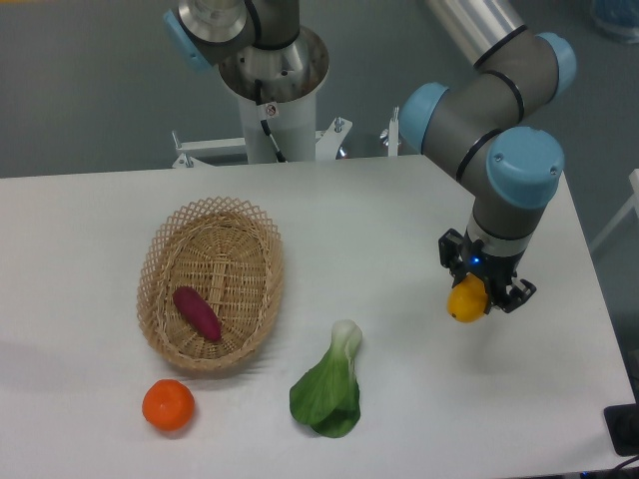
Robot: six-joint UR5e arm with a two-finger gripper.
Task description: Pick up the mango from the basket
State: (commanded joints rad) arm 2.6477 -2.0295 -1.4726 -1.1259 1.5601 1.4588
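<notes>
My gripper [471,295] is at the right of the table, pointing down, shut on the yellow-orange mango [465,302], which hangs between the fingers well above the tabletop. The tan wicker basket [170,251] sits at the left of the table, far from the gripper. Only a dark purple oblong vegetable [197,313] lies inside it.
A round orange citrus fruit [168,405] lies on the table in front of the basket. A green leafy bok choy [328,391] lies at the front centre. The arm's base [272,80] stands behind the table. The table's right edge is close to the gripper.
</notes>
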